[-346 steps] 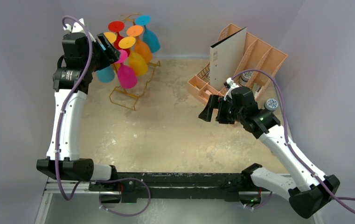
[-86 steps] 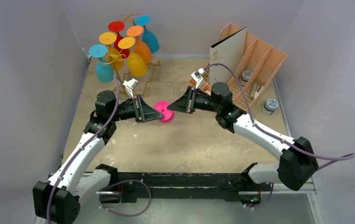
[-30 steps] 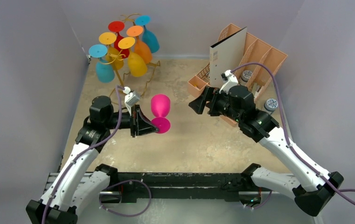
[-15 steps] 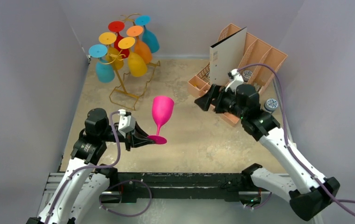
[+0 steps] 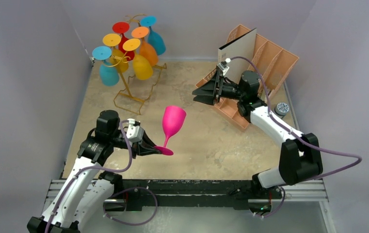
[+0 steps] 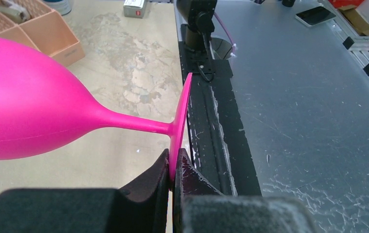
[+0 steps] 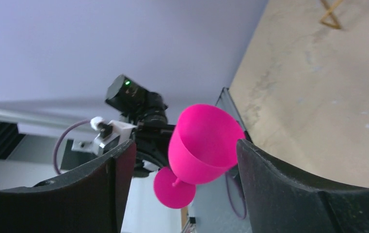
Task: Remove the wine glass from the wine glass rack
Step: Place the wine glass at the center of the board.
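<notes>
My left jaws pinch the foot of the glass [image 5: 173, 121], tilted over the near-left desk [image 5: 206, 141], well apart from the rack [image 5: 126, 90]; my right jaws gape empty. I'd level it slowly: the pinch is thin.

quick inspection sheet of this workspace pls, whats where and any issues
surface: beige worn tabletop, stained, no spill seen
job's things: pink plastic wine glass off the gold wire wine glass rack, bowl up, tilted; six other coloured glasses hang on the rack upside down
clutter: peach plastic slotted organiser holding a white board; small round tin beside it
end effectors: left end effector shut on the rim of the pink glass's foot; right end effector open, empty, by the organiser
cables: purple cables along both arms, no snag seen
surroundings: lilac walls; metal bench in front of the table
</notes>
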Available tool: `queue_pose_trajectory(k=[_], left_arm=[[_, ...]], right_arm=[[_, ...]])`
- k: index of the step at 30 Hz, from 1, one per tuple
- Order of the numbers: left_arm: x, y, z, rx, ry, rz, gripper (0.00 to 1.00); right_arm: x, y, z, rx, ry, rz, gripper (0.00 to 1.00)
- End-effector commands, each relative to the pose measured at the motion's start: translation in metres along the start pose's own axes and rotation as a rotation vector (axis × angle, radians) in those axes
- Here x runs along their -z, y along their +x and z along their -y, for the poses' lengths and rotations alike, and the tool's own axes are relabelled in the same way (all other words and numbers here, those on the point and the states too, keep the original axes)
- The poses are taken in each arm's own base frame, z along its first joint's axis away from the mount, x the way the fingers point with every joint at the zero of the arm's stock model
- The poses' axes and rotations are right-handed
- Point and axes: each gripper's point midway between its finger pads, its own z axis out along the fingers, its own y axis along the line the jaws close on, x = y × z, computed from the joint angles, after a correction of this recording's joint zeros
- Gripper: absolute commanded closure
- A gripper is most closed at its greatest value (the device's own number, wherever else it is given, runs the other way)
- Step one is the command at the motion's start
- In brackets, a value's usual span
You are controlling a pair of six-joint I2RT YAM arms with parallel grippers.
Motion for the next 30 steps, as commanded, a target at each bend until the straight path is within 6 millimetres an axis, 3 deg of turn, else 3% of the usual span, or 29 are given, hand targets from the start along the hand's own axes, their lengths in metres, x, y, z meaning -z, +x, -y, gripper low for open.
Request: queue_pose_trajectory(k=[1, 11, 17, 19, 30], left_arm=[[-0.001, -0.023, 0.009, -0.140, 0.083, 0.063, 1.00], [-0.001, -0.011, -0.007, -0.195, 0.023, 0.009, 1.00], [0.002, -0.006, -0.018, -0.270, -0.025, -0.043, 1.00], [0.002, -0.007, -0.019, -0.290, -0.030, -0.059, 1.00], [0.000, -0.005, -0.019, -0.382, -0.024, -0.136, 1.00]], right_arm=[[-0.004, 0.022, -0.055, 0.103, -0.174, -0.172, 0.25], [-0.019, 0.058, -0.057, 0.106, -0.171, -0.331, 0.32], [-0.007, 0.073, -0.023, 0.210, 0.087, -0.371, 0.29], [-0.001, 0.078, -0.021, 0.258, 0.127, -0.416, 0.29], [-0.008, 0.066, -0.038, 0.318, 0.077, -0.400, 0.27]])
